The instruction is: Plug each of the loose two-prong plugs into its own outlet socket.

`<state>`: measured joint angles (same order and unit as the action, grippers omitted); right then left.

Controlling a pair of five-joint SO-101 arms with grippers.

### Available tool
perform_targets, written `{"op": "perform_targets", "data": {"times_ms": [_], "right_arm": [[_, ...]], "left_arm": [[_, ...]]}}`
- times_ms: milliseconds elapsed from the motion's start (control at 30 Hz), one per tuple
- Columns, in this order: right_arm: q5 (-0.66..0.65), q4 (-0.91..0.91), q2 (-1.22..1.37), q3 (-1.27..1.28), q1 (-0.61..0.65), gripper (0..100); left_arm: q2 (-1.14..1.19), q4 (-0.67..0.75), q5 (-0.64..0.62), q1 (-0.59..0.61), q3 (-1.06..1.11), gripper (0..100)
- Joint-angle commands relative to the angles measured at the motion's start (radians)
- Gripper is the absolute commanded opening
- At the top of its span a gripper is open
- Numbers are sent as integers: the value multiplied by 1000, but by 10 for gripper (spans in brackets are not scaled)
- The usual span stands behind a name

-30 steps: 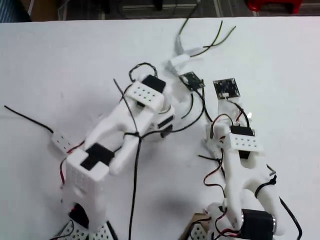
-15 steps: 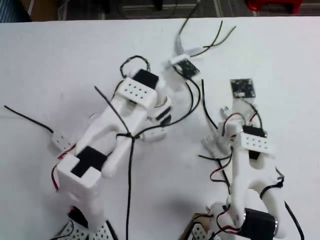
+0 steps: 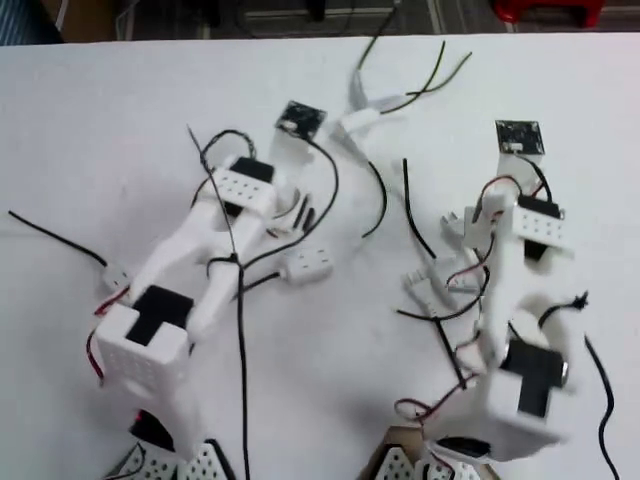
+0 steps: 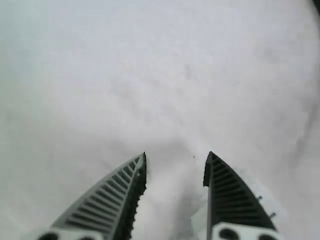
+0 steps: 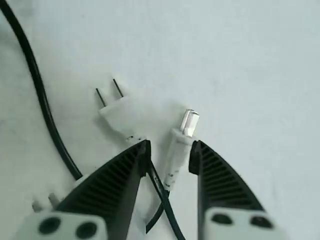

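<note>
Two arms are standing side by side at the near edge of the bench (image 3: 120, 100), one toward the near left corner, one right of centre. The left tool (image 4: 177, 156) is hovering over bare bench surface with its fingers standing well apart. In the high view it is sitting left of the bench centre, about midway between the near and far edges. One outlet socket (image 3: 308, 265), a white block, is lying flat near the bench centre, just beside the left arm and apart from its tool. A second white block (image 3: 116, 279) is lying on that arm's other side, toward the left edge, partly hidden under the arm. A thin black lead is running from it toward the left edge; I cannot tell whether it is a socket. The right tool (image 5: 168, 145) is sitting low over the bench with its fingers apart. They are straddling a slim white connector (image 5: 176, 150) with a metal tip, and are not clamping it. A white two-prong plug (image 5: 117, 107) is lying flat just beside that connector, unplugged, with its prongs pointing away from the tool. A black cable (image 5: 40, 95) is running past the plug on the side away from the connector.
</note>
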<state>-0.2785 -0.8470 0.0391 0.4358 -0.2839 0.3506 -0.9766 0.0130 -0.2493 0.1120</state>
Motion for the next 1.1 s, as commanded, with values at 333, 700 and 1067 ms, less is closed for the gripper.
{"op": "perform_targets", "data": {"times_ms": [333,700,1067], "right_arm": [[5,-97,312,-285,-117,50],[-3,-440,145,-540,-5,38],[-301,-641,30,-813,306,38]], "left_arm": [[-71,112,-15,41,32,195],[-71,112,-18,90,32,195],[-70,153,-86,177,32,195]]}}
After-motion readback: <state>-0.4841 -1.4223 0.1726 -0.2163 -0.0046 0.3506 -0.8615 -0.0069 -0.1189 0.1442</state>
